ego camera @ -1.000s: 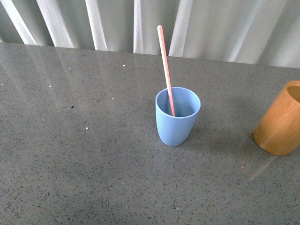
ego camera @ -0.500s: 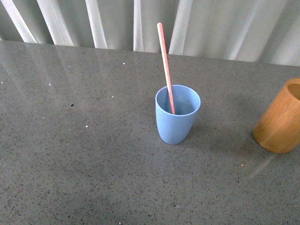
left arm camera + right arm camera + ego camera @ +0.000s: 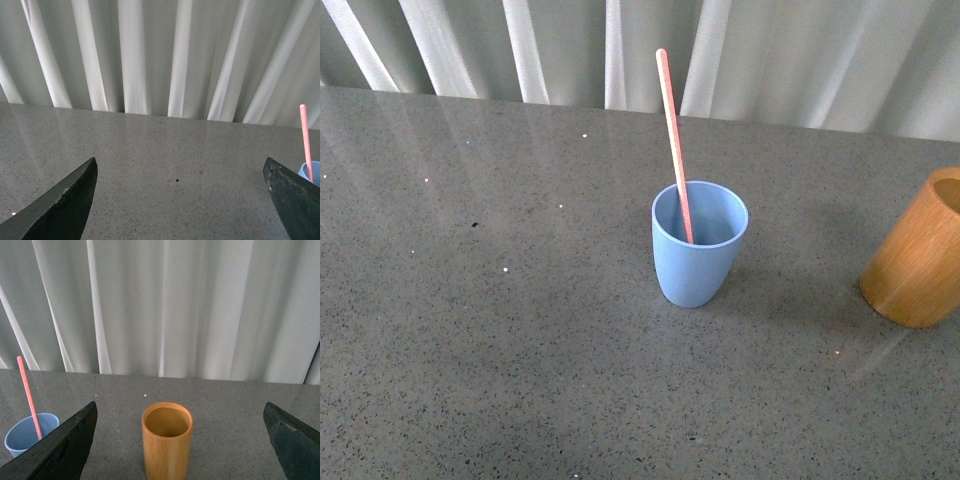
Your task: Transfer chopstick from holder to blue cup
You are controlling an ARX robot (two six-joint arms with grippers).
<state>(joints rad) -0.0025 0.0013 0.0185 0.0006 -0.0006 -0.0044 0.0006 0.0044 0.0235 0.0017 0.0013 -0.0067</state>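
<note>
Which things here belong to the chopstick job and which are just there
Part of the job:
chopstick, standing in the cup
blue cup
holder, nothing showing inside it in the right wrist view

Just there:
table
curtain
Both grippers, left and right, are open and hold nothing.

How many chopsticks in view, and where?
1. The chopstick stands in the blue cup, leaning against its rim. The holder looks empty from the right wrist view, though its bottom isn't visible.
</note>
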